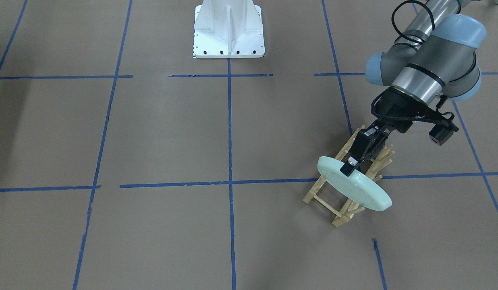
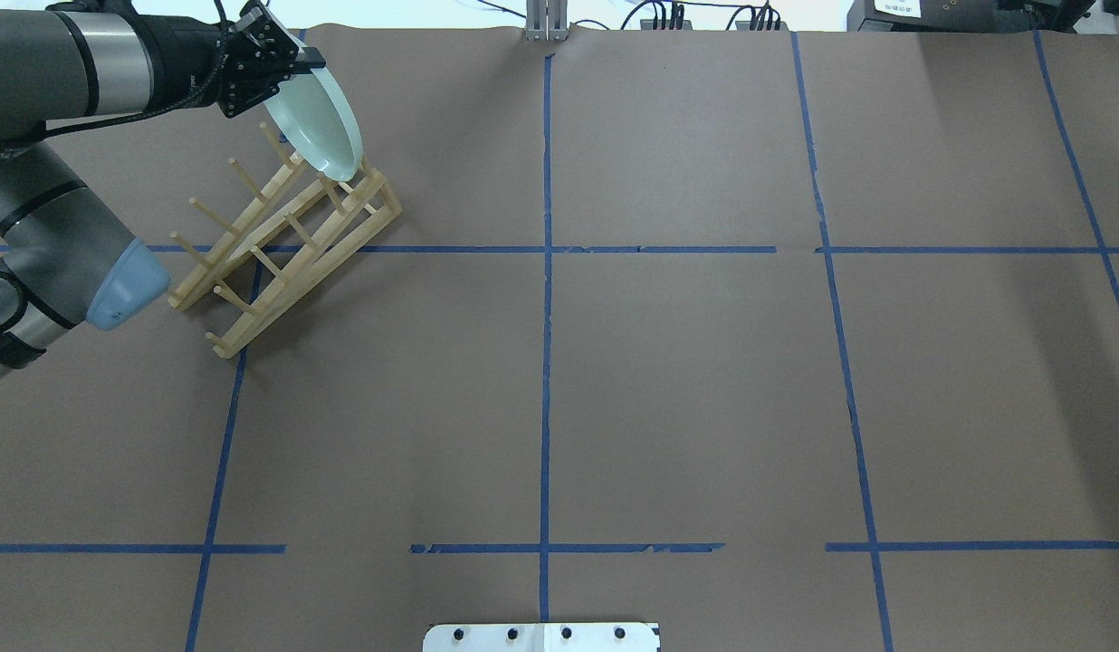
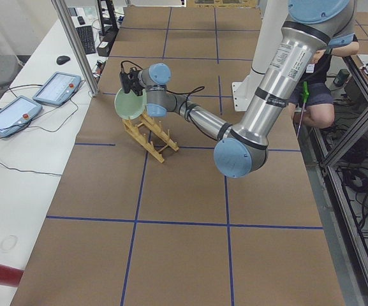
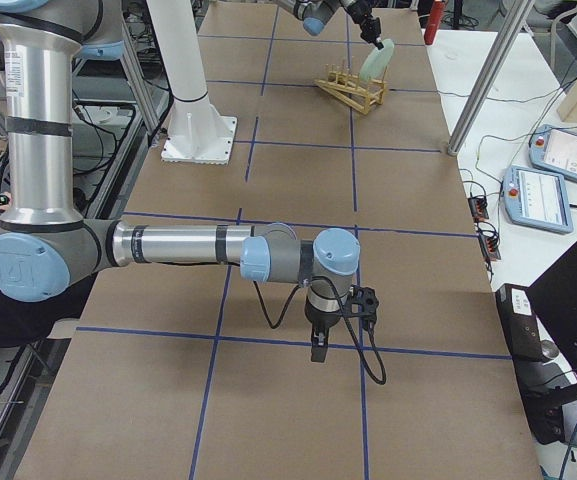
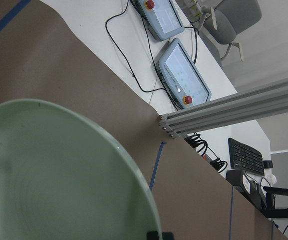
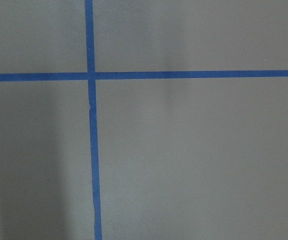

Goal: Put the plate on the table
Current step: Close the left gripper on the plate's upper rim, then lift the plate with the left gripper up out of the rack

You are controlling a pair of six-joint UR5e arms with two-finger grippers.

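The pale mint-green plate is tilted over the far end of the wooden peg rack, at the table's far left in the overhead view. My left gripper is shut on the plate's upper rim. The plate's lower edge is close to the rack's pegs; I cannot tell if they touch. The plate covers the lower left of the left wrist view. My right gripper hangs low over the brown table, far from the plate; I cannot tell if it is open or shut.
The white robot base stands at the table's near middle edge. Beyond the plate, a metal post and a white bench with two control tablets border the table. A seated person is behind the robot.
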